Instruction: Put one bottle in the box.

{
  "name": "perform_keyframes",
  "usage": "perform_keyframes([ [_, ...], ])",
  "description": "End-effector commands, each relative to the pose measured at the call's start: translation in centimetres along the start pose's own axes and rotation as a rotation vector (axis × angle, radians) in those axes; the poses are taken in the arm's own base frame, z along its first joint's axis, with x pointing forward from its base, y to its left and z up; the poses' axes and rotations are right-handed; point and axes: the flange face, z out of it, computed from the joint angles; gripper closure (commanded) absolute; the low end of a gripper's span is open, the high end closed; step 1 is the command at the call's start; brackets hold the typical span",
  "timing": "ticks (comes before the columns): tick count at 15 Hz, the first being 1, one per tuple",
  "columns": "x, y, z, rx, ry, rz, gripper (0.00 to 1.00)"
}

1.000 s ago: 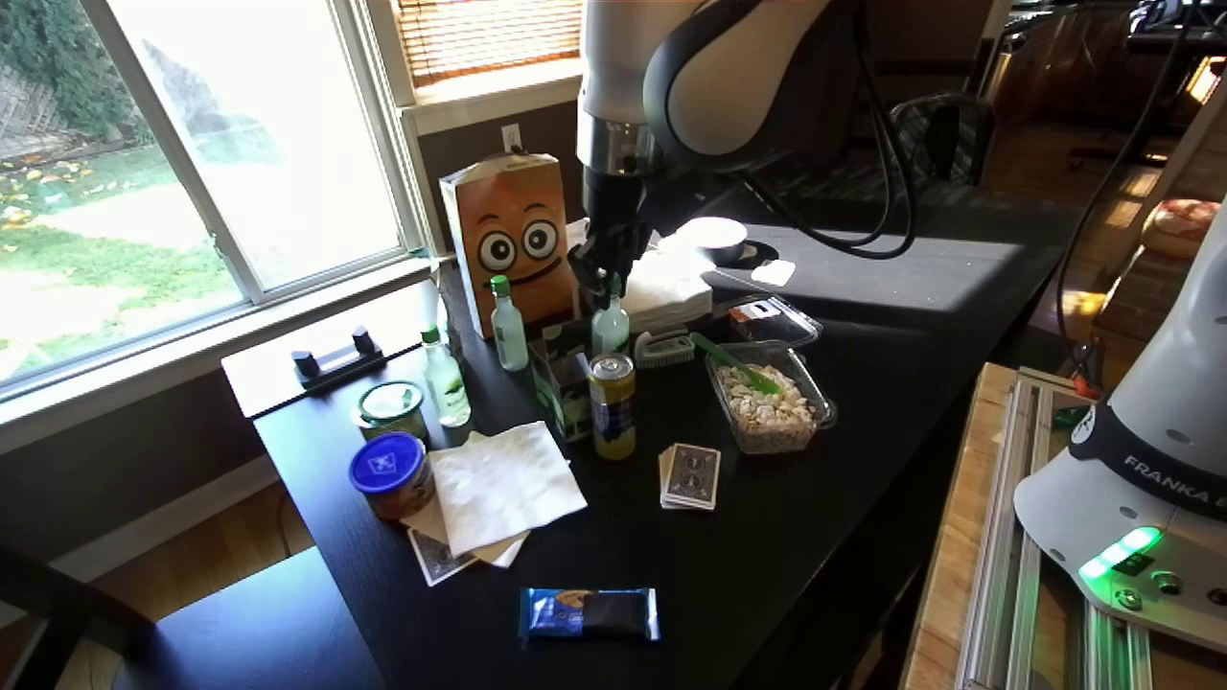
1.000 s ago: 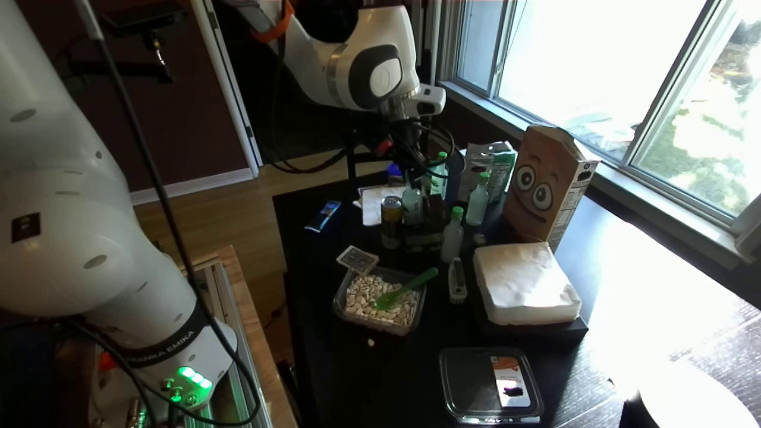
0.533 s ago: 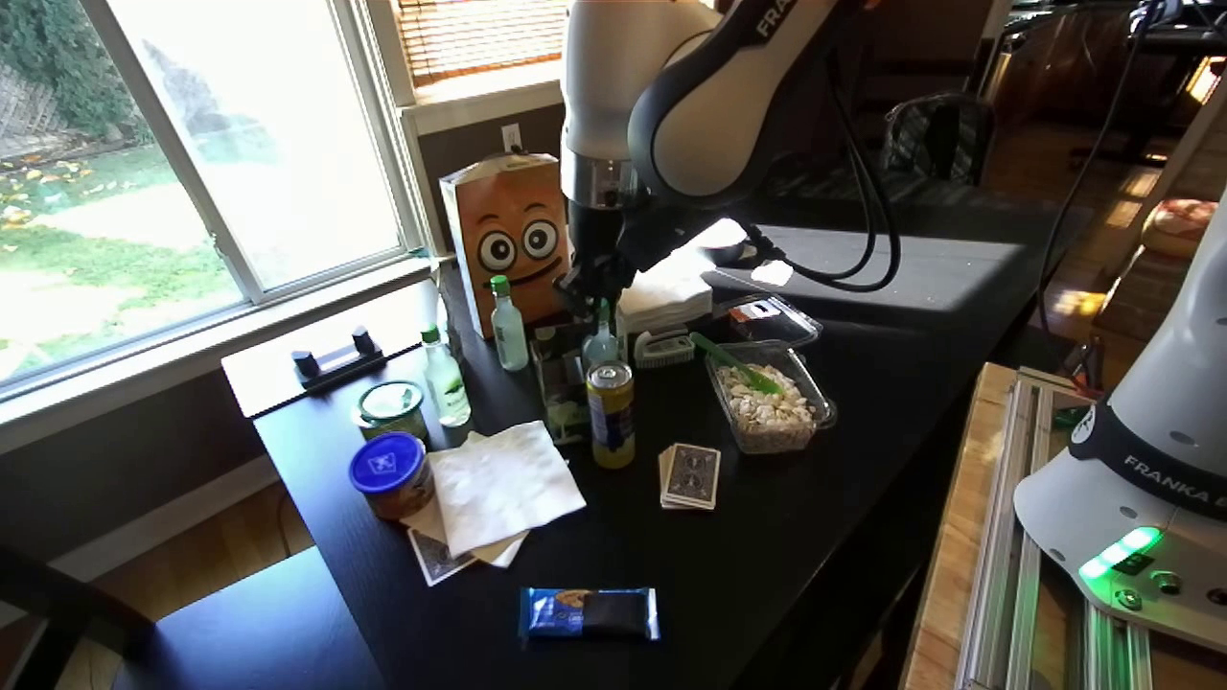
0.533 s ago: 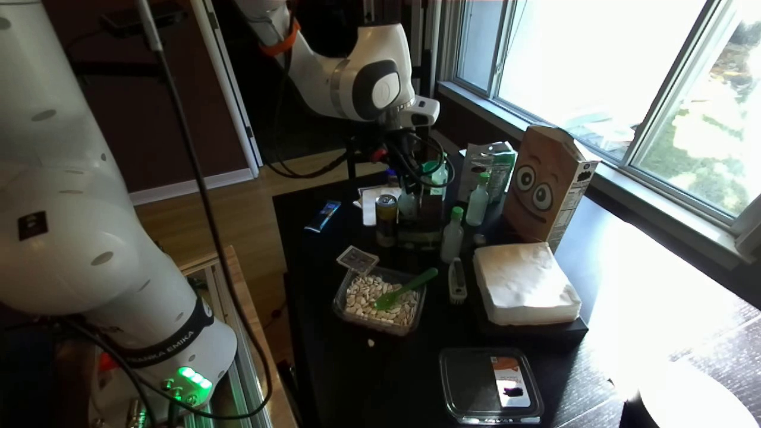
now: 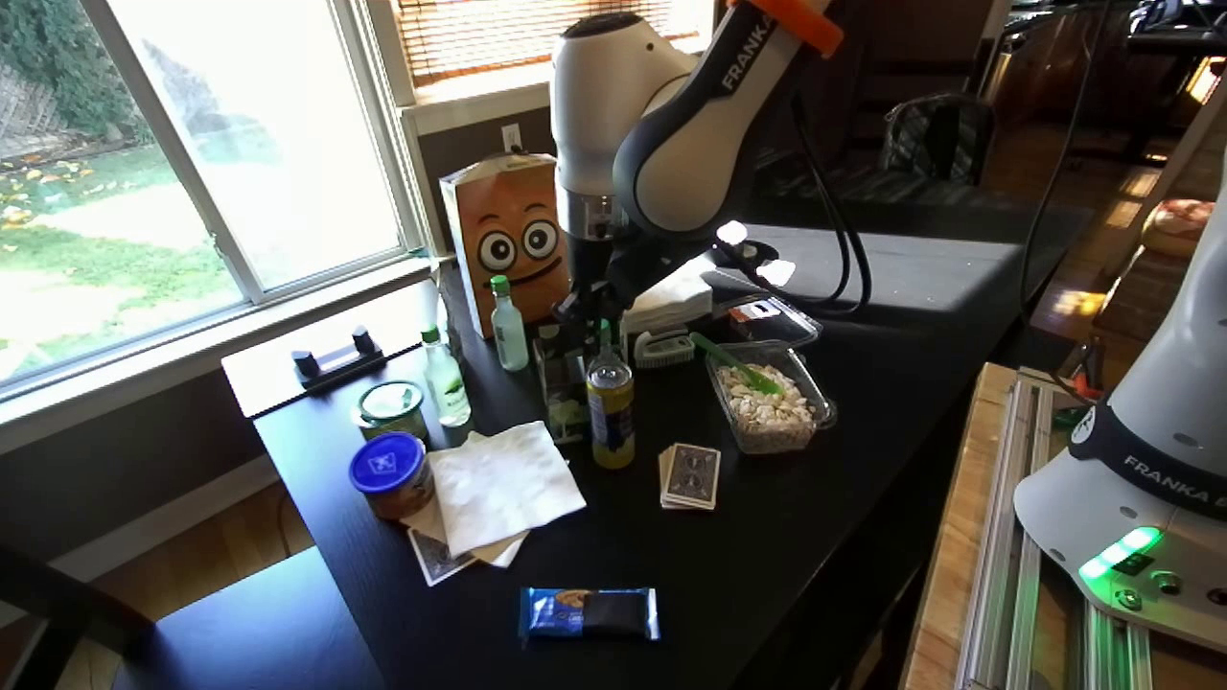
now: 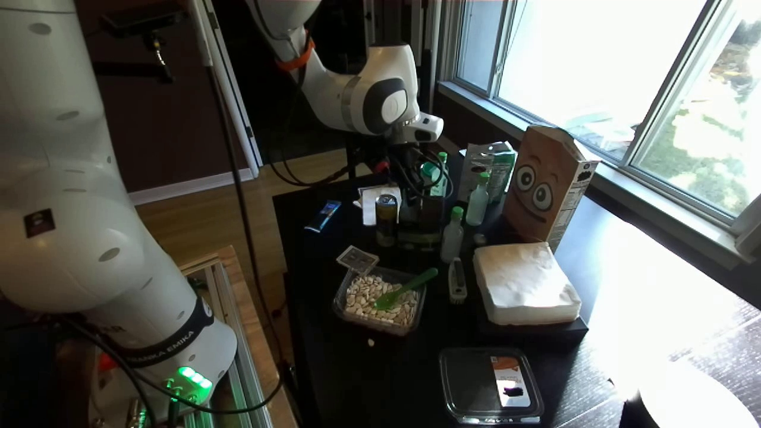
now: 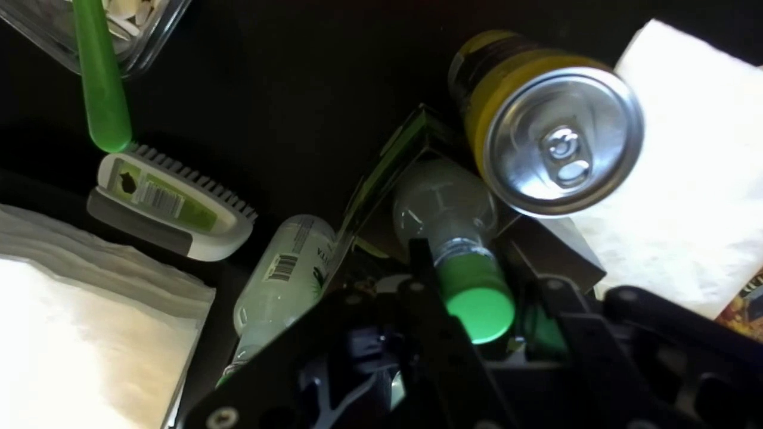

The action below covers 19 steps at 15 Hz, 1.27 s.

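The tall brown cardboard box with two round eyes stands by the window in both exterior views [image 5: 513, 244] [image 6: 538, 184]; it is out of the wrist view. My gripper [image 7: 465, 256] points down, its fingers at the neck and green cap of a clear bottle [image 7: 444, 208], seemingly shut on it. This bottle also shows behind the can in an exterior view [image 5: 606, 359]. Its lower part appears to be inside a small open-topped dark carton [image 6: 419, 239], whose edge shows in the wrist view [image 7: 372, 187]. Other green-capped bottles [image 6: 452, 238] [image 6: 477, 202] [image 5: 444, 383] stand around it.
A yellow can [image 7: 563, 140] stands against the carton. Nearby are a brush [image 7: 176, 205], a napkin stack [image 6: 526, 282], a clear container of seeds [image 6: 380, 303] with a green spoon, playing cards [image 5: 690, 474], flat napkins [image 5: 508, 489] and jars [image 5: 391, 470].
My gripper has moved down together with the bottle, which has sunk lower beside the can. The can shifted slightly early on. The tall box and other bottles have not moved.
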Motion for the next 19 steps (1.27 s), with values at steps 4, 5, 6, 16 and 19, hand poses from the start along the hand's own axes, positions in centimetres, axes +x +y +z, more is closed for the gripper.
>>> perform_keyframes([
  [4, 1.5, 0.8, 0.7, 0.010, -0.018, 0.072, 0.32],
  [5, 1.6, 1.0, 0.5, 0.015, -0.020, 0.084, 0.26],
  [6, 1.7, 1.3, 0.1, 0.022, -0.022, 0.095, 0.18],
  [16, 4.6, 7.1, -6.7, 0.096, 0.081, 0.269, 0.00],
  [19, 4.5, 7.4, -6.4, 0.084, 0.097, 0.268, 0.00],
])
